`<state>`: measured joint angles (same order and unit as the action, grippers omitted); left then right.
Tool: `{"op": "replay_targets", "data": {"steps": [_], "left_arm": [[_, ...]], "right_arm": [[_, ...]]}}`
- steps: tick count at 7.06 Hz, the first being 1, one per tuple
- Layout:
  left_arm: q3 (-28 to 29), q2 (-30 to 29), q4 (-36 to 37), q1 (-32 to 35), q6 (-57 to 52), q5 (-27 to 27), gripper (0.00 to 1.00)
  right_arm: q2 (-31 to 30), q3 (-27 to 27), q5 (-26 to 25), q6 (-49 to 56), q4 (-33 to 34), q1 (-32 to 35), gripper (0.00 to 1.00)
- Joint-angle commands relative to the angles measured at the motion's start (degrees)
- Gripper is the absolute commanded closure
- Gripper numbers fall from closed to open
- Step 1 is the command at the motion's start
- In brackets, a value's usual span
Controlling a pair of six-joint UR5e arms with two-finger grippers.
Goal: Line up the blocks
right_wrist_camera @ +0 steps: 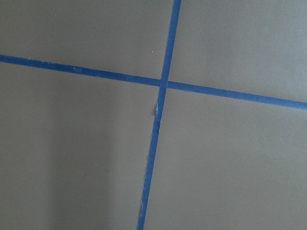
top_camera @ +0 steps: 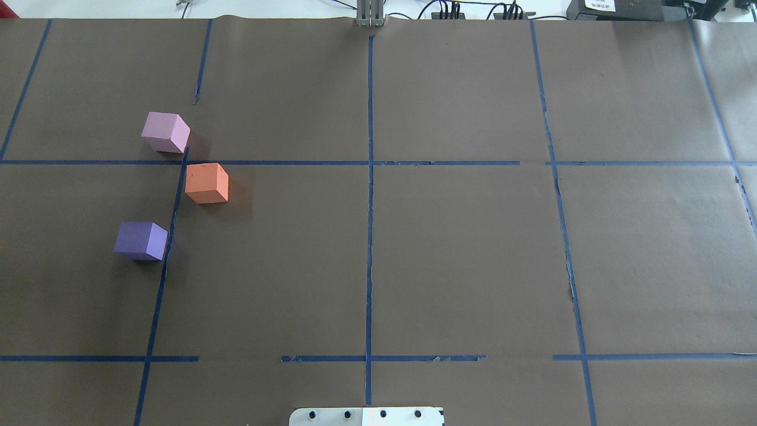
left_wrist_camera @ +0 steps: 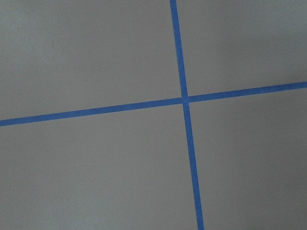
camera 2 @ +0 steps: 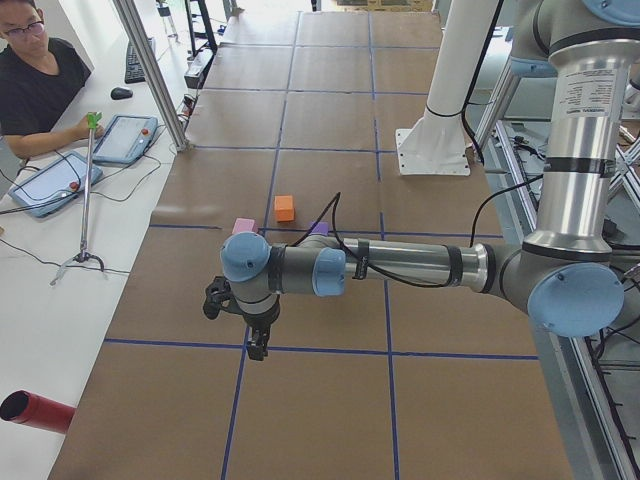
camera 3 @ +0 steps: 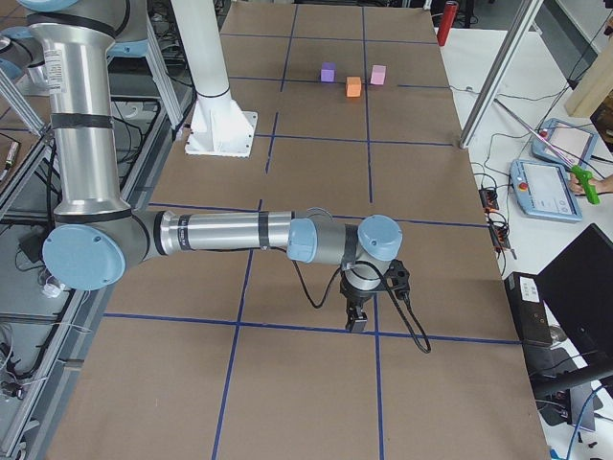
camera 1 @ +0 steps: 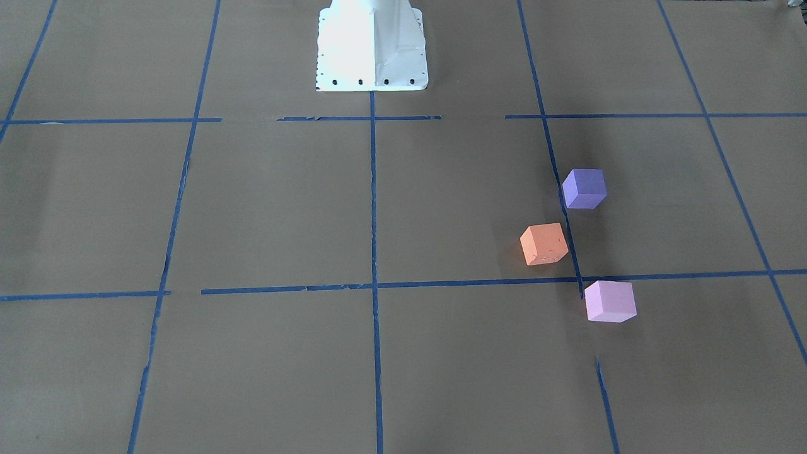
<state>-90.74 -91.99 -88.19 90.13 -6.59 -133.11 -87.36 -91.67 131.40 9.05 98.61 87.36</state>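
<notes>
Three foam cubes sit apart on the brown paper on the robot's left side: the orange block (top_camera: 206,183), the violet-purple block (top_camera: 141,240) nearer the robot and the pale pink-lilac block (top_camera: 165,132) farther out. They also show in the front view as orange (camera 1: 543,243), purple (camera 1: 584,188) and pink (camera 1: 609,301). My left gripper (camera 2: 257,345) hangs over a blue tape crossing, well short of the blocks. My right gripper (camera 3: 356,321) hangs over a tape crossing at the table's other end. Both show only in side views, so I cannot tell whether they are open or shut.
Blue tape lines (top_camera: 369,177) divide the paper into a grid. The white robot base (camera 1: 371,47) stands at the table's middle edge. An operator (camera 2: 35,85) sits with tablets beyond the table, and a red cylinder (camera 2: 35,412) lies at its corner.
</notes>
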Motion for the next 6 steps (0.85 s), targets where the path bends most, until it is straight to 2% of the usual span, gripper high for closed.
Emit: {"op": "replay_targets", "data": {"steps": [1,4,5,6], "left_arm": [[0.21,0.49,-0.66,0.04,0.00,-0.14,0.00],[0.21,0.23,-0.58,-0.05,1.13,-0.05,0.00],[-1.18,-0.82,-0.58,-0.22,5.06,0.21,0.00],[-4.59,-2.65,-0.50,-3.44,11.80,1.43,0.00]], "right_arm": [[0.00,0.00,0.00,0.09,0.00,0.00,0.00],[0.00,0.00,0.00,0.00,0.00,0.00,0.00],[0.00,0.00,0.00,0.09,0.00,0.00,0.00],[0.00,0.00,0.00,0.00,0.00,0.00,0.00]]}}
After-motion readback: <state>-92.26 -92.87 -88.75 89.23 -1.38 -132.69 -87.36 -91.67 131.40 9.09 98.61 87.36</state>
